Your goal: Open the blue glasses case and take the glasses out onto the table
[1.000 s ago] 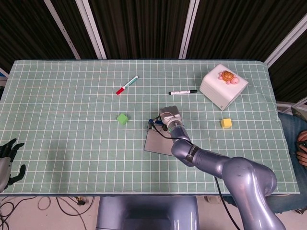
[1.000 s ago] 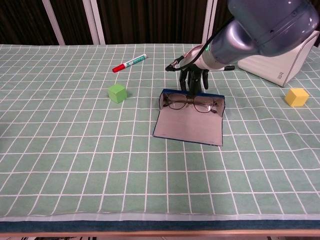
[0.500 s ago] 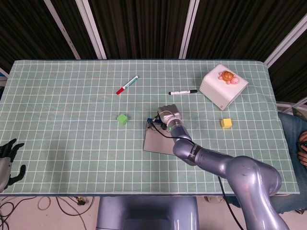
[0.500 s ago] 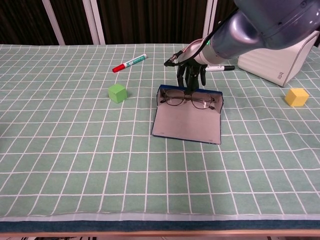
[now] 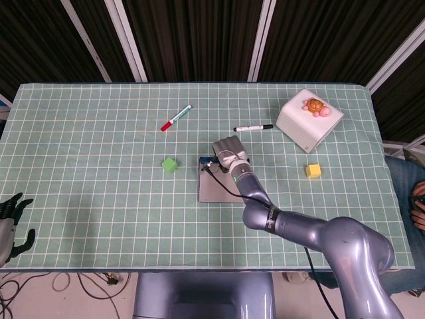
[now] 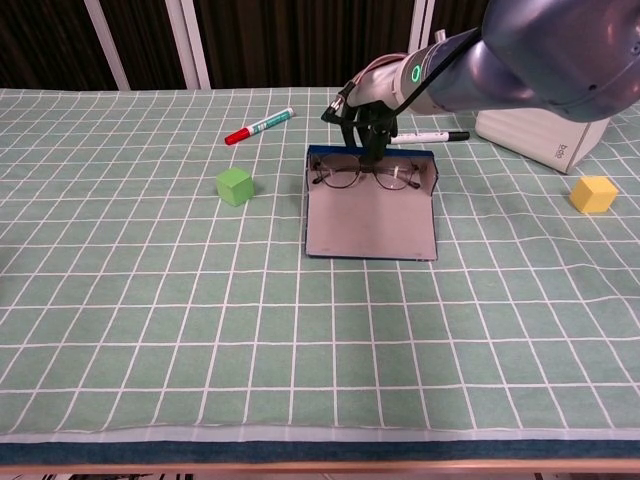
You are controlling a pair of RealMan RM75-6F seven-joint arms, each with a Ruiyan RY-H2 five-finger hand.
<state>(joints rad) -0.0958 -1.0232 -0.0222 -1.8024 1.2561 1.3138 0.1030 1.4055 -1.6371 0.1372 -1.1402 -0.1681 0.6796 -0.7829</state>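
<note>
The case [image 6: 369, 215] lies open mid-bench [image 6: 150, 300] with the glasses [image 6: 364, 177] at its far edge. Lift them straight up by the bridge and clear the lip before setting them beside the case. Your right hand [image 6: 365, 122] points down, fingers [image 6: 371, 150] at the case's far edge. Your left hand [image 5: 12, 216] rests off the bench, fingers spread.

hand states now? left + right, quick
Left hand: open, holding nothing, at the table's near left edge.
Right hand: fingers down at the glasses in the open blue glasses case; whether it holds them cannot be told.
</note>
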